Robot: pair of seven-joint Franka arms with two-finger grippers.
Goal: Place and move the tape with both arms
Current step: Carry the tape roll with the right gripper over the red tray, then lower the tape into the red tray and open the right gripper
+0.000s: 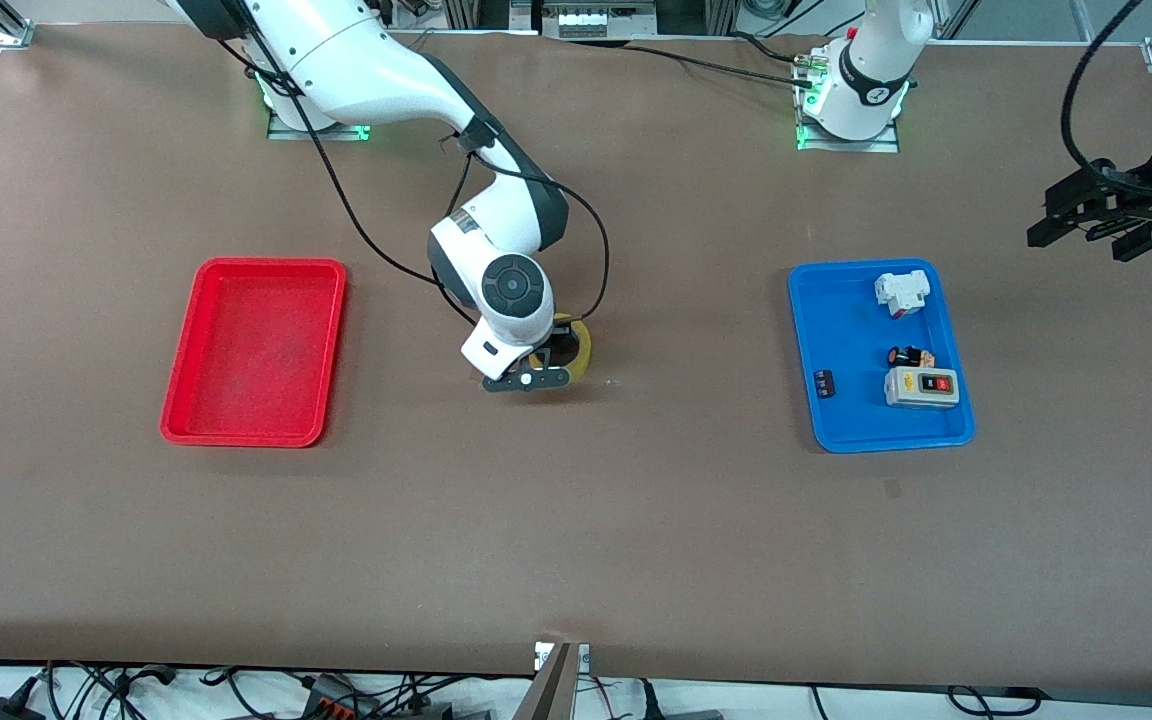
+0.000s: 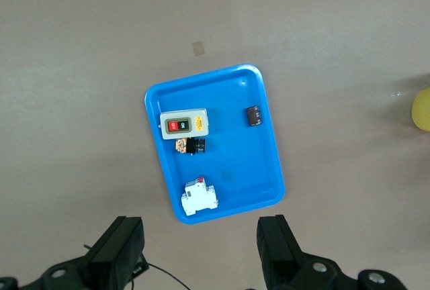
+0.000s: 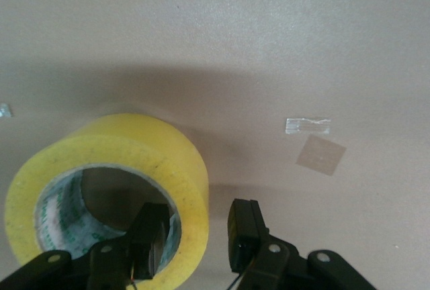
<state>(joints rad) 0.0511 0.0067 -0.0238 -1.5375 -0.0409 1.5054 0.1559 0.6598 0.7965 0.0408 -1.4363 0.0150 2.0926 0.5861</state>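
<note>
The tape (image 1: 579, 345), a yellow roll with a wide hole, lies flat on the table's middle between the two trays. My right gripper (image 1: 548, 362) is down at it. In the right wrist view the gripper (image 3: 198, 236) is open and straddles the tape's wall (image 3: 134, 143): one finger (image 3: 151, 233) is inside the hole, the other (image 3: 243, 233) is outside with a gap to the roll. My left gripper (image 1: 1086, 225) hangs open and empty in the air at the left arm's end of the table, beside the blue tray (image 1: 804, 340). It also shows in the left wrist view (image 2: 201, 250).
The blue tray (image 2: 269, 162) holds a grey switch box (image 1: 921, 386), a white breaker (image 1: 901, 293) and small dark parts (image 1: 911, 356). An empty red tray (image 1: 256, 350) lies toward the right arm's end. A yellow edge of the tape (image 2: 422, 109) shows in the left wrist view.
</note>
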